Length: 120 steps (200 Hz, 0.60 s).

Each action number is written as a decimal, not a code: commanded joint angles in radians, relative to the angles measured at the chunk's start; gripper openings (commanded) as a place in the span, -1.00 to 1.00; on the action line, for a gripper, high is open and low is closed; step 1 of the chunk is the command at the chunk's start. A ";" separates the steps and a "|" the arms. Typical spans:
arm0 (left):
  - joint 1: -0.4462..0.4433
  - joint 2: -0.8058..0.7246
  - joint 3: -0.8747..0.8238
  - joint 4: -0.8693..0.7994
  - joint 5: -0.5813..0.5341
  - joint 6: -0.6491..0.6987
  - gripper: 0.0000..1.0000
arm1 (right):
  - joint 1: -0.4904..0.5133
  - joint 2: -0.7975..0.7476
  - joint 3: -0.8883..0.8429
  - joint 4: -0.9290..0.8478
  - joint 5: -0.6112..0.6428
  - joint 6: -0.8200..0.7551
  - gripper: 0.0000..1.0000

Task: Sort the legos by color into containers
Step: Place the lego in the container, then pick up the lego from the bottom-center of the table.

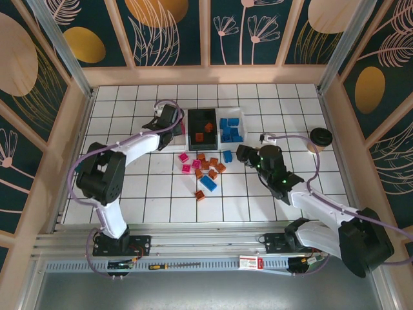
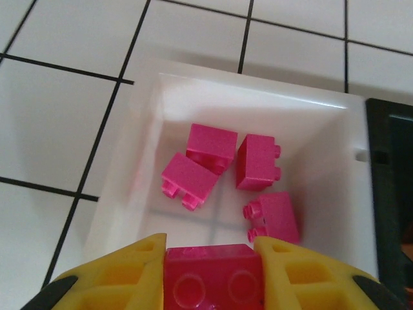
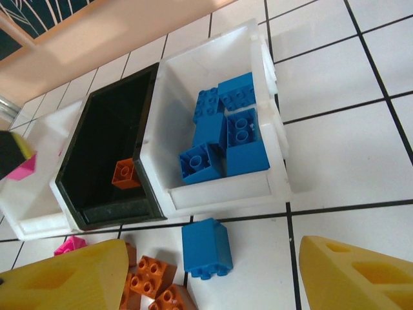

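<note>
My left gripper (image 2: 210, 248) is shut on a hot pink lego (image 2: 213, 278) and hangs over the left white tray (image 2: 139, 161), where several pink legos (image 2: 210, 145) lie. From above, this gripper (image 1: 169, 119) is at the tray row's left end. My right gripper (image 3: 213, 252) is open, its yellow fingers (image 3: 64, 278) above and to the right of a blue lego (image 3: 206, 247) lying on the tiles in front of the right white tray (image 3: 219, 194), which holds several blue legos (image 3: 226, 129). The black tray (image 3: 106, 210) between them holds orange legos (image 3: 124, 173).
Loose orange legos (image 1: 205, 166), pink legos (image 1: 186, 168) and a blue lego (image 1: 208, 183) lie scattered on the tiles in front of the trays. A dark round object (image 1: 320, 137) sits at the right. Wooden walls (image 1: 77, 129) fence the tiled floor.
</note>
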 commanded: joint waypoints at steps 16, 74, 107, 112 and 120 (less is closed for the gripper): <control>0.018 0.080 0.111 -0.033 -0.003 0.010 -0.23 | -0.002 -0.048 -0.063 0.002 -0.127 0.010 0.41; 0.019 -0.037 0.069 0.002 0.098 -0.015 0.43 | 0.106 -0.030 -0.068 -0.022 -0.270 -0.028 0.42; 0.014 -0.228 -0.075 0.075 0.224 -0.059 0.95 | 0.253 0.083 0.040 -0.142 -0.260 -0.059 0.41; 0.014 -0.256 -0.103 0.084 0.238 -0.064 0.98 | 0.277 0.105 0.058 -0.156 -0.261 -0.058 0.41; 0.012 -0.304 -0.146 0.095 0.254 -0.070 0.97 | 0.311 0.138 0.085 -0.174 -0.260 -0.061 0.40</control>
